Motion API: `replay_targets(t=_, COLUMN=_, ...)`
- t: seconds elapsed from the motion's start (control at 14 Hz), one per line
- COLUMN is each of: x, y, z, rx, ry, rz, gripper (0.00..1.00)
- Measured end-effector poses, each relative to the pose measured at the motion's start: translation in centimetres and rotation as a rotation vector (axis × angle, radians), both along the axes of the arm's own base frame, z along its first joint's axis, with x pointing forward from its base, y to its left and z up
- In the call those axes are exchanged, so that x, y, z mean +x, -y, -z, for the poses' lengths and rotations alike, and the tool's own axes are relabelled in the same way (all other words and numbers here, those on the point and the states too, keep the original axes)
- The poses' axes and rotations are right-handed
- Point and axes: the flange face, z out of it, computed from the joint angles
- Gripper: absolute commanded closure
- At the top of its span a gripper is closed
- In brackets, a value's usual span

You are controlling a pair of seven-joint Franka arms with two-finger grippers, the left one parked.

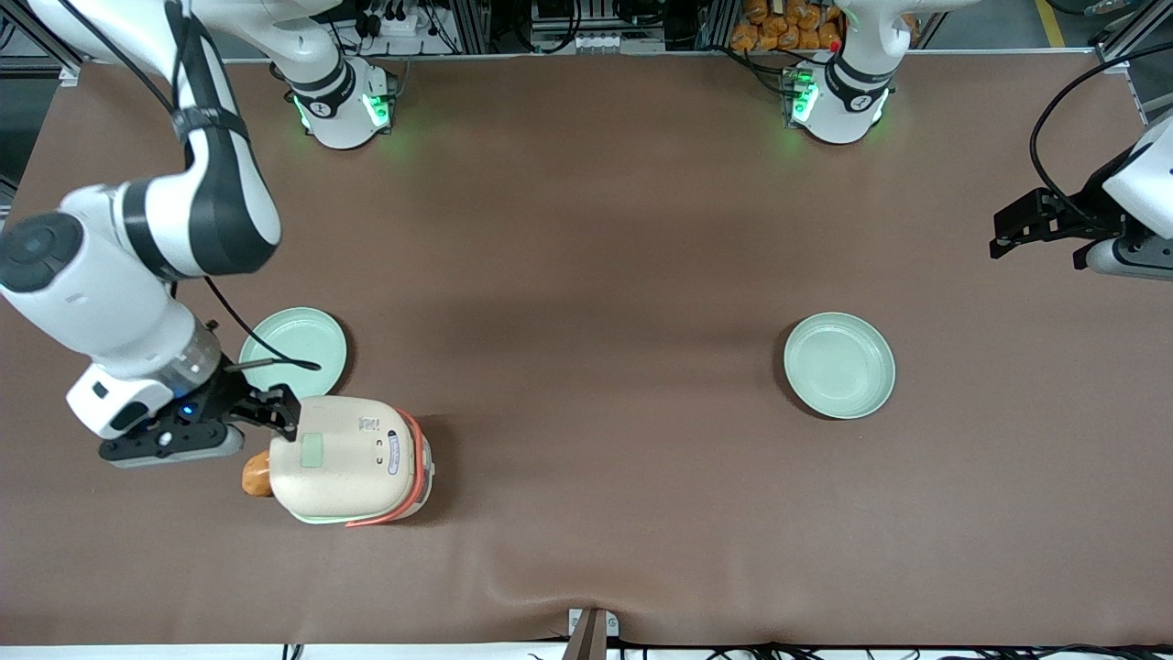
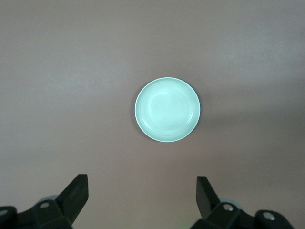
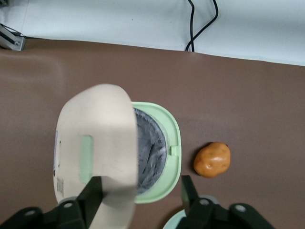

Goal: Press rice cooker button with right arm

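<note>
The rice cooker (image 1: 353, 458) stands near the front of the table toward the working arm's end. It is cream-white with a coral-orange band (image 1: 419, 463). Its lid (image 3: 95, 143) stands raised, showing the grey inner pot (image 3: 151, 152) and mint-green rim (image 3: 174, 152). The pale grey-green button (image 1: 312, 450) sits on the lid and also shows in the right wrist view (image 3: 86, 160). My right gripper (image 1: 278, 412) is open and hangs just above the lid's edge, close to the button; in the wrist view the gripper (image 3: 141, 186) has one finger (image 3: 93, 188) over the lid.
An orange-brown potato-like thing (image 1: 257, 474) lies against the cooker, under the gripper, also in the wrist view (image 3: 212, 159). A mint-green plate (image 1: 293, 351) lies just farther from the camera than the cooker. Another plate (image 1: 838, 365) lies toward the parked arm's end (image 2: 167, 109).
</note>
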Motion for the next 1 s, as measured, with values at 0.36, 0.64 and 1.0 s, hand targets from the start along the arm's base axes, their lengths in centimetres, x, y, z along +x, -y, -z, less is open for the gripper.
replay_targets(t=0.36, x=-3.7, y=0.7, z=-3.7, rx=-0.004, ry=-0.152, rz=-0.002, gripper=0.0)
replay_targets(t=0.64, x=-8.5, y=3.1, z=-8.2, rx=-0.002, ry=-0.314, rz=0.015, gripper=0.0)
replay_targets(t=1.0, x=-13.4, y=6.3, z=-12.4, rx=-0.008, ry=-0.436, rz=0.056, gripper=0.0)
